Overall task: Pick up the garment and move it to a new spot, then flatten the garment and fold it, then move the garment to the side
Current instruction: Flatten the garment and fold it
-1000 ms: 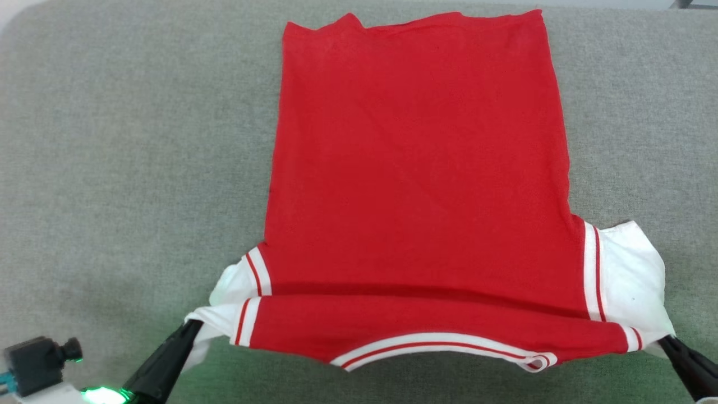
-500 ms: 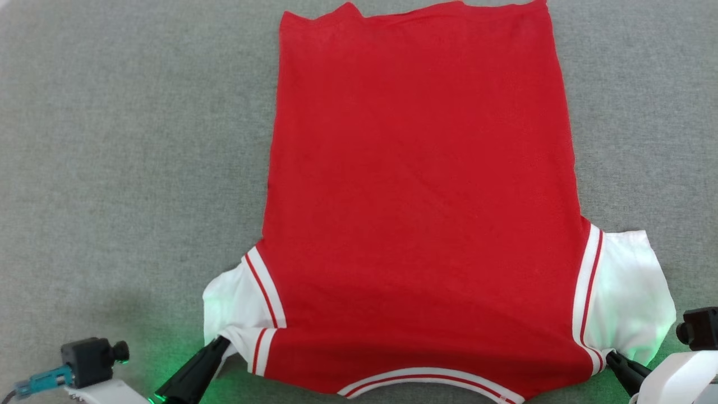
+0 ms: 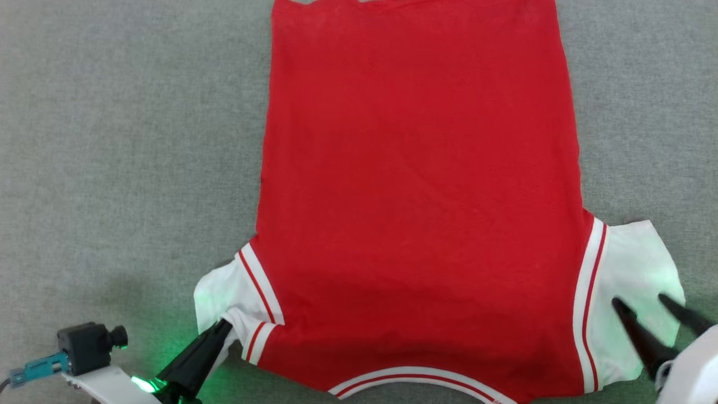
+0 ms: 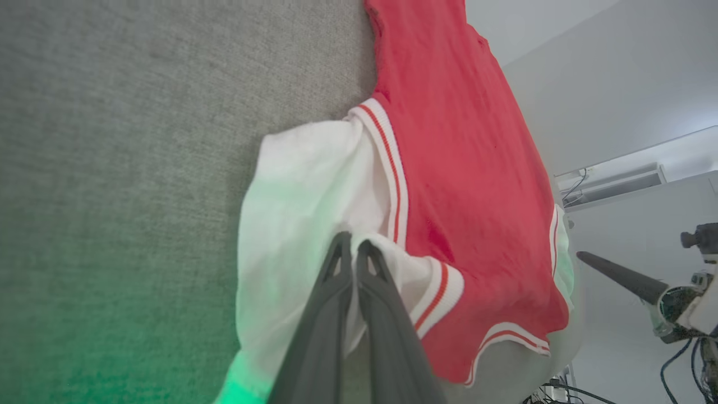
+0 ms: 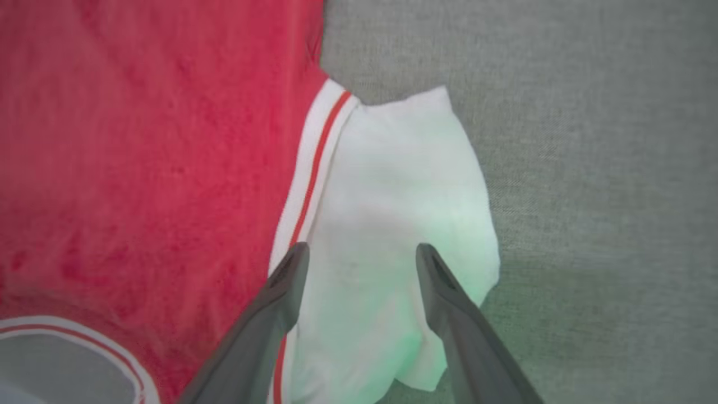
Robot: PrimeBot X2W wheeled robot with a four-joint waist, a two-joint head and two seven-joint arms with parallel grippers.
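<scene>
your red soft-fabric t-shirt (image 3: 420,168), white sleeves, on grey cloth surface (image 3: 112,140): left gripper (image 3: 224,328) clamps one sleeve; right gripper (image 3: 640,301) gapes wide.

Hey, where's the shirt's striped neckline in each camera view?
Head view: the neckline trim curves along the bottom edge, near centre.
Left wrist view: the neckline trim sits at the lower right.
Right wrist view: the neckline trim is in the bottom left corner.
Shared landmark: the garment, its red body.
</scene>
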